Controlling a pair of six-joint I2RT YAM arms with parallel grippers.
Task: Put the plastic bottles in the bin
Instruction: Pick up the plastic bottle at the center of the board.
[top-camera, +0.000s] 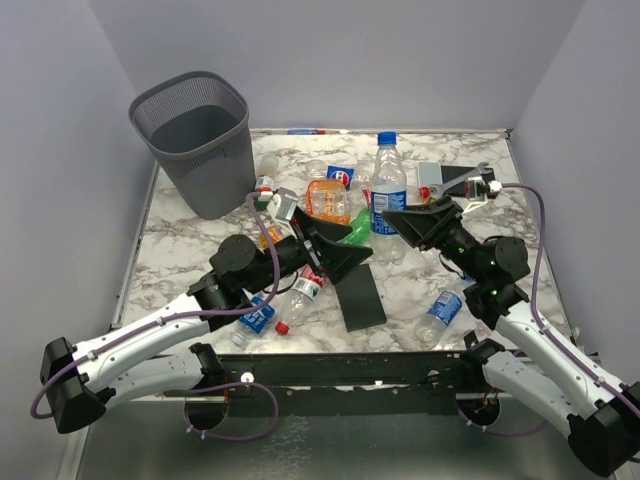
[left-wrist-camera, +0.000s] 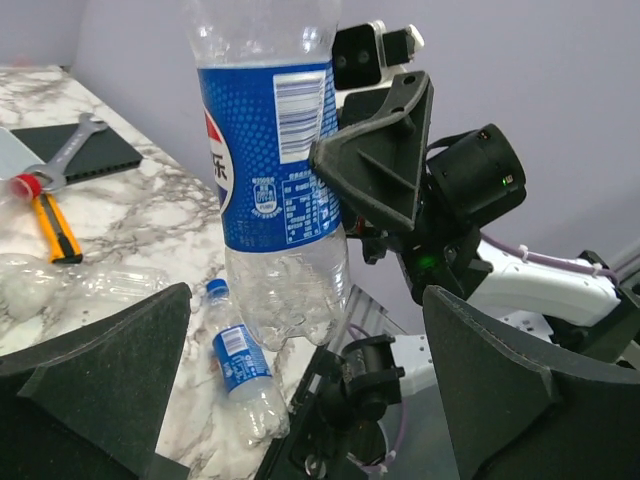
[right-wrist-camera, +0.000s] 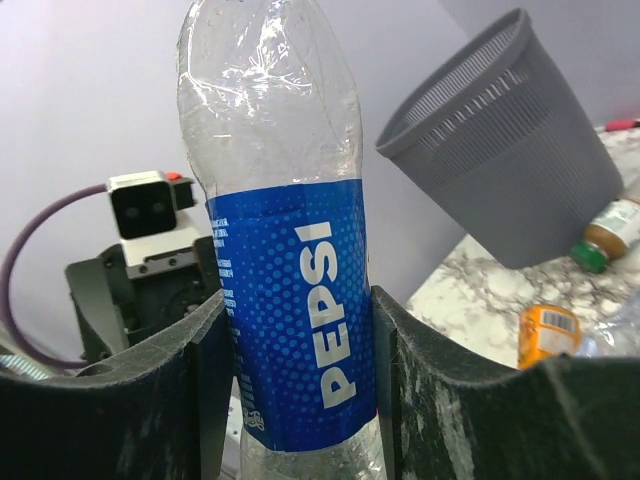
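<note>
My R gripper (right-wrist-camera: 295, 400) is clamped on the upright Pepsi bottle (right-wrist-camera: 290, 290) at its label, mid-table. L gripper (left-wrist-camera: 300, 400) jaws wide apart, just beside it. Bin (top-camera: 205, 165) at far-left corner, well apart.

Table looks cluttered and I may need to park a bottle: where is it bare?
Bare table front-left, between bin and left arm; a small gap between black slab and small bottle. Crowded mid-table around the orange bottle.
</note>
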